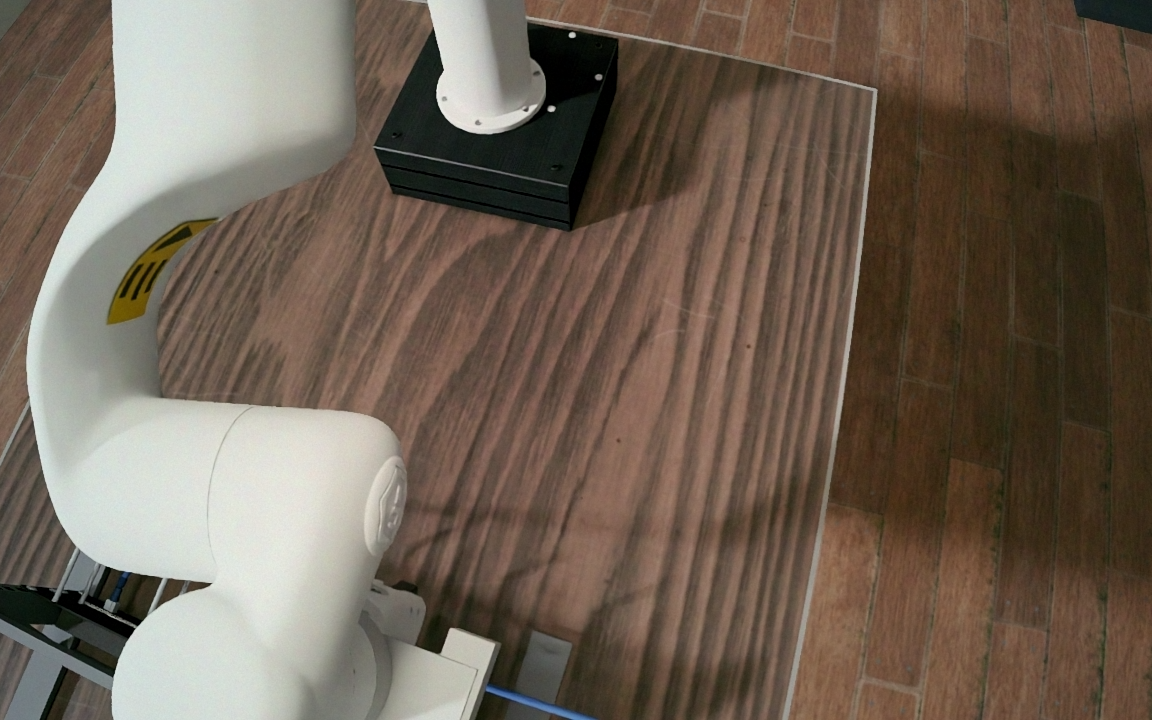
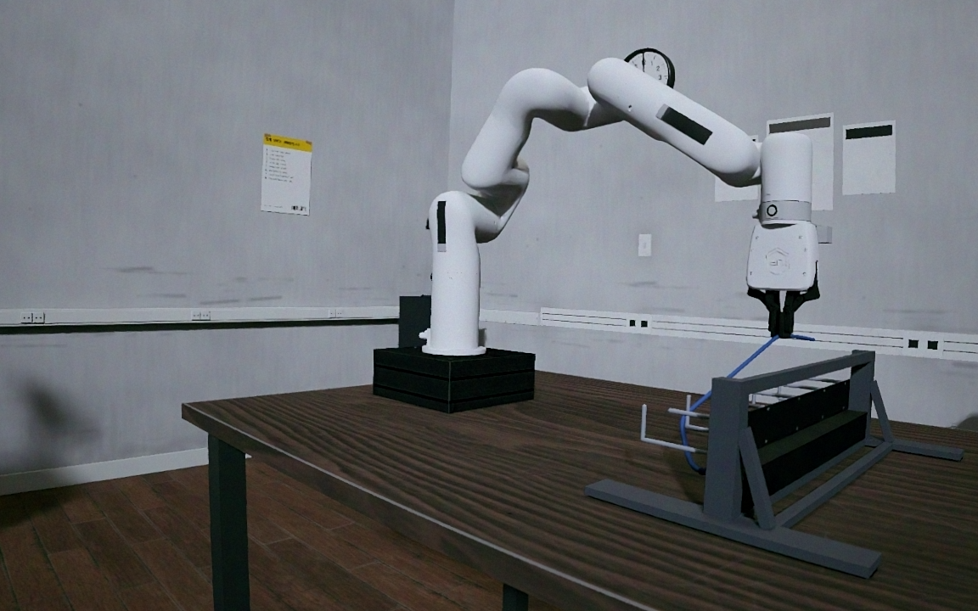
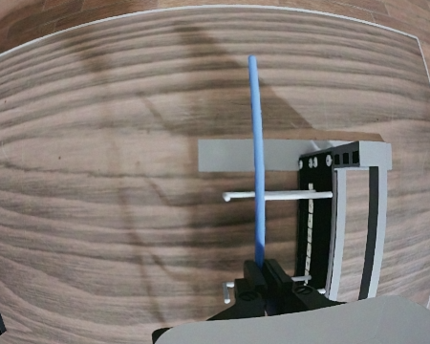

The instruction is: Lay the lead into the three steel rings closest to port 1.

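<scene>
At the right of the exterior view the claw hangs above the top bar of the grey rack, its black fingers nearly together and clenched on the blue lead. From the pinch the lead slopes down toward the lower left, passes the white rings at the rack's near end and loops down behind the near post. In the wrist view the lead's free length runs straight up the centre of the frame from the fingertips, crossing a white ring bar beside the rack's end on the wooden table.
</scene>
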### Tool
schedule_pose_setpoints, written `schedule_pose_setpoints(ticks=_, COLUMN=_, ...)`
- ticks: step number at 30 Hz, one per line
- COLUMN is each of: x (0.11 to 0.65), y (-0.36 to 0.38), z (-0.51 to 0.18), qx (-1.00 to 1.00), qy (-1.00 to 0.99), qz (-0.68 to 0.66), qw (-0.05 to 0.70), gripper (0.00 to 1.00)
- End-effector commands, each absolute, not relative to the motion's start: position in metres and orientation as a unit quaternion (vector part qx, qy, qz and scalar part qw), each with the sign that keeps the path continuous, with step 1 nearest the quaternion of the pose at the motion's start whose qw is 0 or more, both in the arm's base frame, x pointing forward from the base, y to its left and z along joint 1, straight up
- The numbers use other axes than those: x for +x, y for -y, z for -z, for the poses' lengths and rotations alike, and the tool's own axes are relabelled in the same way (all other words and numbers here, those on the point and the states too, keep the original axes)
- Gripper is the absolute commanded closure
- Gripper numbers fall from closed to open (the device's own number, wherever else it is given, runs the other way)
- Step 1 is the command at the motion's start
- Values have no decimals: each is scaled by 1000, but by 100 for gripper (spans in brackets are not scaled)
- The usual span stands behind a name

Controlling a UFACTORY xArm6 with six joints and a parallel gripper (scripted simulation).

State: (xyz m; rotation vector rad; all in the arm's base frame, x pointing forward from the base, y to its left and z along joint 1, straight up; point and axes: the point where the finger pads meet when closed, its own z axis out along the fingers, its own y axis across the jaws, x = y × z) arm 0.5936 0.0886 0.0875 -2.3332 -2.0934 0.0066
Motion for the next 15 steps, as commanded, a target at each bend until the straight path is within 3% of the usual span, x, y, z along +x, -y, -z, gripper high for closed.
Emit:
schedule_pose_setpoints(ticks=1, x=595, y=-89, z=-86, qx=-744, qy=668, qz=0, qw=2, gripper=100)
schedule_pose_setpoints(ticks=15, x=595, y=-89, z=-69, qx=-744, qy=668, qz=0, qw=2, gripper=100)
